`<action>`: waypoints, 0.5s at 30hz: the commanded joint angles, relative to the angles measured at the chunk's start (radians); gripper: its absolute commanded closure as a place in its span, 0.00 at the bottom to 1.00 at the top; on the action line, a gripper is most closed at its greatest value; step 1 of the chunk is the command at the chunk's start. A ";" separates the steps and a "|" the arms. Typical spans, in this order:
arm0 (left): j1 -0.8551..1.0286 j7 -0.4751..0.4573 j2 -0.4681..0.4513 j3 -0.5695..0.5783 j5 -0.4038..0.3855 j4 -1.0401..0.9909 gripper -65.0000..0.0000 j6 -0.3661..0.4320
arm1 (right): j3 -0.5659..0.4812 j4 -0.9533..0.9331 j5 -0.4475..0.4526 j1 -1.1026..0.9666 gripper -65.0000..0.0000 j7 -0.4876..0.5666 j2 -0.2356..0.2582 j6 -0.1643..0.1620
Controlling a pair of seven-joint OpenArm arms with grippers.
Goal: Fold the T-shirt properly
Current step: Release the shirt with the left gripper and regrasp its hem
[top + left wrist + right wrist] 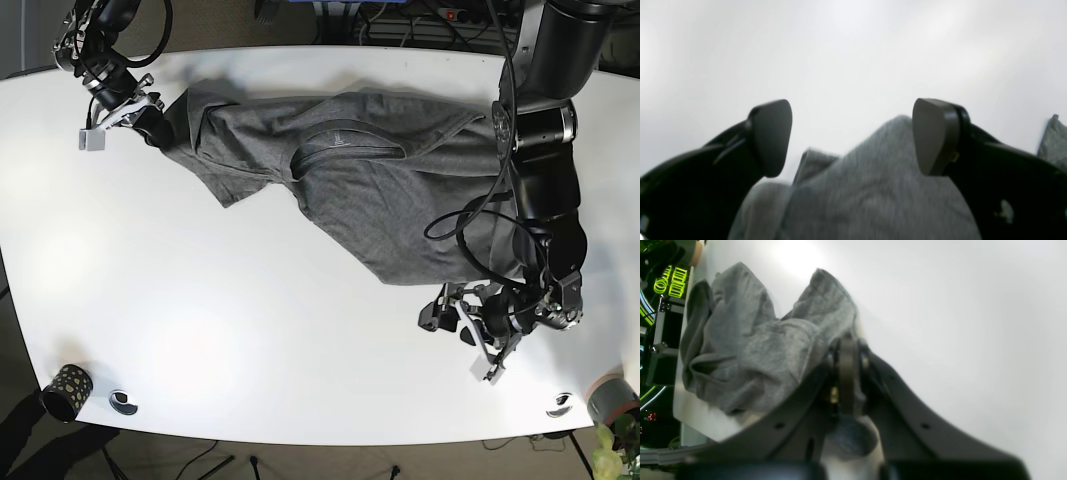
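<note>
A grey T-shirt (pixel 380 200) lies spread and rumpled across the far half of the white table (pixel 250 330). My right gripper (pixel 160 125), at the far left in the base view, is shut on the shirt's left end; the right wrist view shows its jaws (pixel 847 373) pinched on bunched grey fabric (pixel 756 353). My left gripper (pixel 450 320) is at the near right, just beyond the shirt's lower corner. In the left wrist view its fingers (pixel 771 136) stand wide apart with a fold of the shirt (pixel 873 186) low between them, not clamped.
A dark patterned cup (pixel 65 385) and a small round disc (pixel 124 402) sit at the near left corner. Another disc (pixel 560 404) and a potted plant (pixel 612 405) are at the near right. The table's edge lies close to the right gripper, with green-lit equipment much farther off.
</note>
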 commanded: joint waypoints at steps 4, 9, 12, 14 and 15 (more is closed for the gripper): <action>-0.093 -0.119 -0.002 0.112 -0.020 -0.121 0.21 0.072 | 0.004 0.014 0.027 0.004 1.00 0.014 0.014 0.007; -0.124 -0.208 -0.002 0.233 -0.019 -0.234 0.21 0.118 | 0.004 0.014 0.027 0.004 1.00 0.014 0.010 0.007; -0.128 -0.235 -0.004 0.290 -0.019 -0.282 0.21 0.146 | 0.004 0.014 0.027 0.004 1.00 0.014 0.010 0.007; -0.127 -0.252 -0.005 0.298 -0.019 -0.306 0.21 0.170 | 0.004 0.014 0.027 0.004 1.00 0.014 0.009 0.007; -0.127 -0.261 -0.007 0.298 -0.019 -0.318 0.21 0.179 | 0.004 0.014 0.027 0.004 1.00 0.014 0.009 0.007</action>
